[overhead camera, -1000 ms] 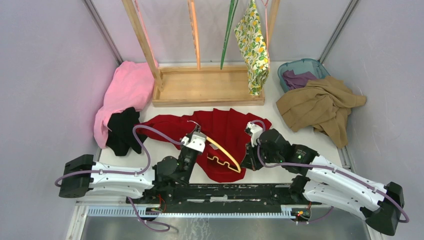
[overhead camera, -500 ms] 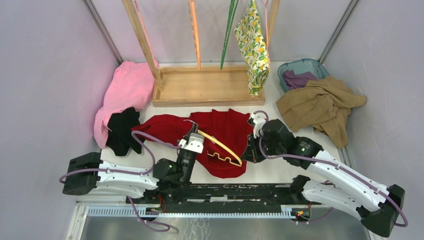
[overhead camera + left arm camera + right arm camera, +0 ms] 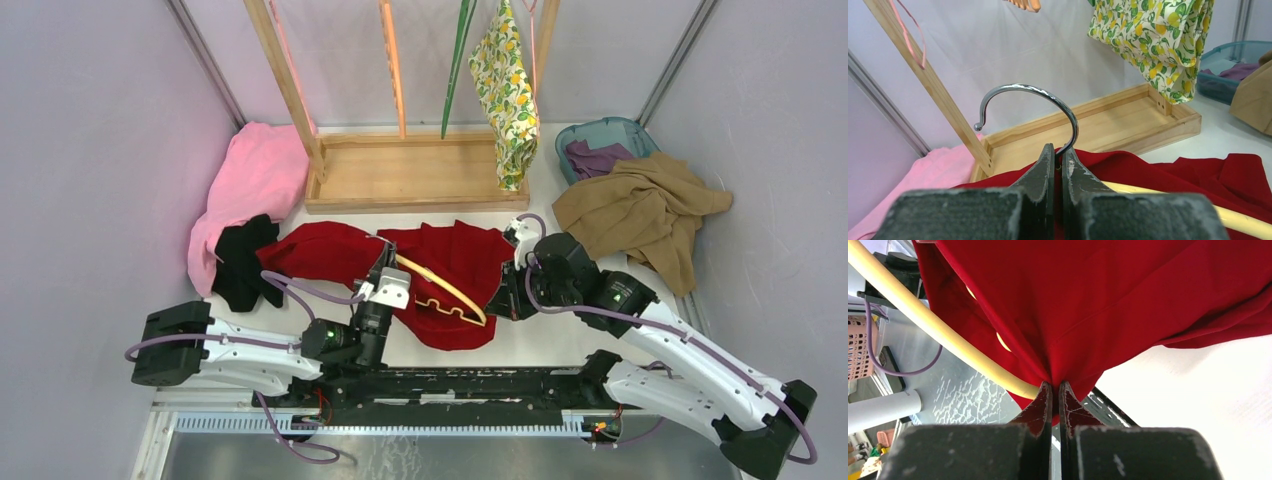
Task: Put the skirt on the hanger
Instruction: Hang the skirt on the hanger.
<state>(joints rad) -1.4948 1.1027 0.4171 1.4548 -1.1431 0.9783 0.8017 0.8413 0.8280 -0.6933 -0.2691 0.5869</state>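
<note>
Teal bin [image 3: 600,124] holds purple cloth [image 3: 592,157]; left pincer [image 3: 1058,152] clamps yellow hanger [image 3: 450,288], right pincer [image 3: 1055,386] pinches red garment [image 3: 1128,290].

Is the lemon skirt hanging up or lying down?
Hanging up. The skirt drapes downward from high on the wooden rack.

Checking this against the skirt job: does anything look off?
No. The left claw is shut on the silver metal hook of a cream curved hanger, and the right claw pinches the plain red skirt. The lemon-printed cream skirt hangs at the wooden rack behind, touched by neither.
</note>
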